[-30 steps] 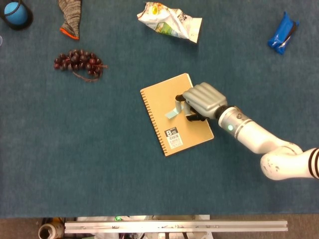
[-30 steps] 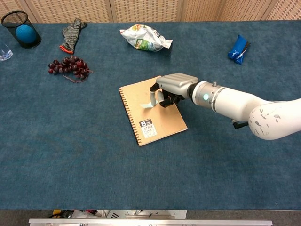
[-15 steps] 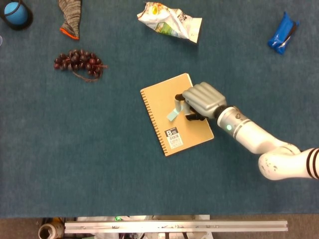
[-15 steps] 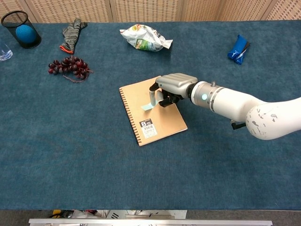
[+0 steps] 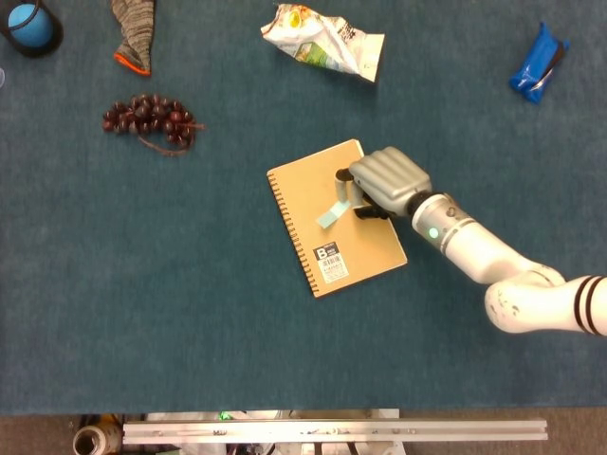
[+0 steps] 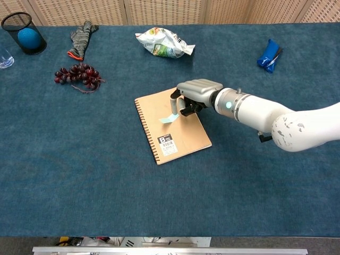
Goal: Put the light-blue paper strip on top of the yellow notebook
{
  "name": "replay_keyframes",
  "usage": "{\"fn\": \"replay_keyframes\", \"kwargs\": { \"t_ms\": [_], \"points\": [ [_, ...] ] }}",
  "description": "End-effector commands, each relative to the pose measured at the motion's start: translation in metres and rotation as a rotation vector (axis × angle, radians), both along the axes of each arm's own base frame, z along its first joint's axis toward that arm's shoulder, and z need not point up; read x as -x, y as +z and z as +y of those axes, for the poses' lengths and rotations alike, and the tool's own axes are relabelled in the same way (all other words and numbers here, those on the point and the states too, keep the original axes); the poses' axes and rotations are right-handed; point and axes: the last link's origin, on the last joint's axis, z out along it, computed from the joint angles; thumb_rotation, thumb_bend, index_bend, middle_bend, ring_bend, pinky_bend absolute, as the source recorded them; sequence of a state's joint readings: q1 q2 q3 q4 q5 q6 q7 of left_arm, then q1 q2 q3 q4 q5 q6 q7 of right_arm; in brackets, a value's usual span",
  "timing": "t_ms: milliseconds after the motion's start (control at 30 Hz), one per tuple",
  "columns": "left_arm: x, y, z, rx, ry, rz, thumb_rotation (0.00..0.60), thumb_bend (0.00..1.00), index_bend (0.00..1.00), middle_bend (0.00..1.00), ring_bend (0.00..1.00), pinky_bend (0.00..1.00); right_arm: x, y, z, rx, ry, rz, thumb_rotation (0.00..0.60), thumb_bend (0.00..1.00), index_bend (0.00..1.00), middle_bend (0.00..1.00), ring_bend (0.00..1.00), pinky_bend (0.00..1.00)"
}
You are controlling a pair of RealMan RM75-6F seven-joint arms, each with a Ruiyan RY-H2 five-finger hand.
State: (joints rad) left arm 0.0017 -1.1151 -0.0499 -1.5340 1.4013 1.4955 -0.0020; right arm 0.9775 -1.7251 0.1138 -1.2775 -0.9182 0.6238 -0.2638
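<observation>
The yellow spiral notebook (image 5: pixel 302 192) (image 6: pixel 153 109) lies flat near the middle of the blue cloth, a barcode label at its near end. My right hand (image 5: pixel 387 180) (image 6: pixel 197 93) rests on the notebook's far right part, fingers curled downward. It presses on the upper end of the light-blue paper strip (image 5: pixel 332 210) (image 6: pixel 171 116). The strip lies on the notebook cover. My left hand appears in neither view.
A bunch of dark grapes (image 5: pixel 150 119) (image 6: pixel 77 77) lies to the far left. A crumpled snack bag (image 5: pixel 324 43) (image 6: pixel 164 42) sits beyond the notebook. A blue packet (image 5: pixel 538 72) (image 6: pixel 269 54) is far right. A grey knit glove and a black mesh cup (image 6: pixel 24 32) stand far left.
My right hand has shifted slightly away from me over the notebook, still pressing on the strip. The strip's lower end has stayed on the cover.
</observation>
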Motion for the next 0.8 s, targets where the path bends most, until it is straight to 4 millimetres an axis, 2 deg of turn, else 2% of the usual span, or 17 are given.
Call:
{"fn": "replay_keyframes", "kwargs": {
  "t_ms": [33,467,667,800],
  "points": [
    [0.0002,0.0001,-0.0002,0.0,0.001,0.001,0.6,0.15,0.19,0.21,0.22,0.17,-0.0001,-0.0008,-0.0003,0.0,0.001,0.003,0.432,0.84,0.46,1.0,1.0,1.0],
    [-0.0005,-0.0009,0.0006,0.004,-0.004,0.0,0.6,0.15,0.19,0.21,0.22,0.17,0.001,0.0032,0.0068,-0.014,0.011,-0.001,0.43,0.84,0.46,1.0,1.0,1.0],
    [0.0001,-0.001,-0.0001,0.004,0.0,0.001,0.6,0.15,0.19,0.21,0.22,0.17,0.006,0.0007,0.0054,-0.012,0.005,0.029,0.431,0.84,0.46,1.0,1.0,1.0],
    [0.0006,-0.0005,-0.0002,0.002,0.002,0.001,0.6,0.15,0.19,0.21,0.22,0.17,0.0021,0.0032,0.0046,-0.002,-0.003,0.005,0.431,0.84,0.46,1.0,1.0,1.0]
  ]
}}
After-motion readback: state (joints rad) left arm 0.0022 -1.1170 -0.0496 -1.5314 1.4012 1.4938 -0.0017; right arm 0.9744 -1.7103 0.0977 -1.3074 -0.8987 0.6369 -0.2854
